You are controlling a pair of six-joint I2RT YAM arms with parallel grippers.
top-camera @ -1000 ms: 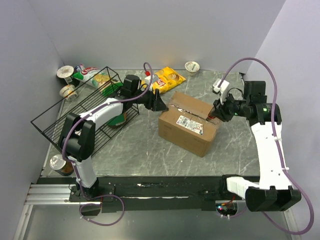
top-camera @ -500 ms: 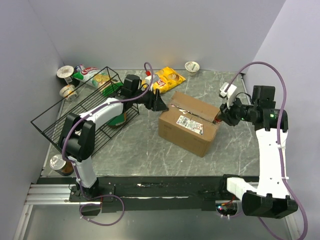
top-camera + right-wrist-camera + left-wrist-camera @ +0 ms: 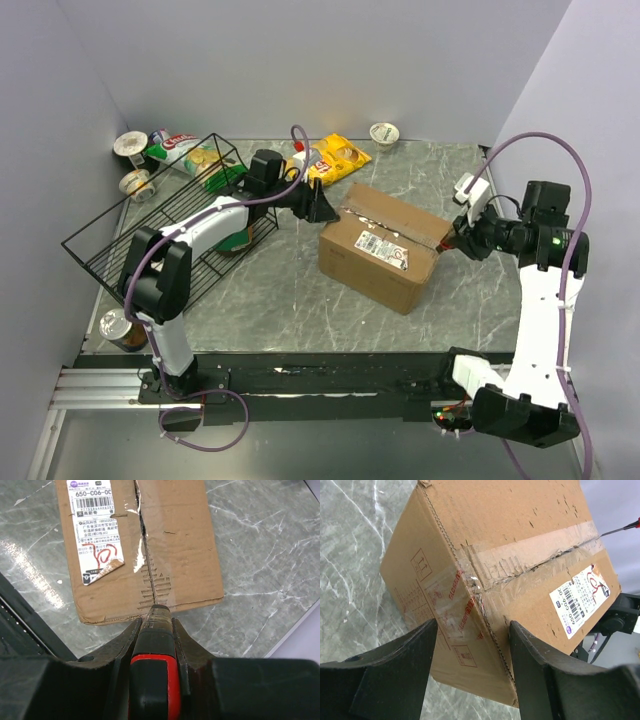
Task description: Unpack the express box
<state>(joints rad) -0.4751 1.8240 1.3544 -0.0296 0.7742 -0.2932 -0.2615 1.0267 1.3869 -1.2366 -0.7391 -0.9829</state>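
Observation:
The express box [image 3: 385,250] is a brown carton with a white label, standing mid-table. My left gripper [image 3: 322,208] is open at the box's far-left end. In the left wrist view its fingers [image 3: 472,630] straddle a taped corner edge of the box [image 3: 520,555]; I cannot tell whether they touch it. My right gripper [image 3: 452,243] is shut on a red-and-black box cutter, its jaws [image 3: 154,620] clamped on the handle. The thin blade [image 3: 620,527] points at the right end of the taped top seam. The seam [image 3: 142,535] looks split beside the label.
A black wire basket [image 3: 150,235] holding snacks stands at the left. A yellow chip bag [image 3: 338,158] and a small cup [image 3: 384,133] lie behind the box. Cups [image 3: 131,146] and a green bag [image 3: 180,147] fill the back-left corner. A can [image 3: 122,330] stands front left.
My right arm has drawn back to the right, taking the box cutter along the seam from the box's top to its right end. The left arm has stayed put.

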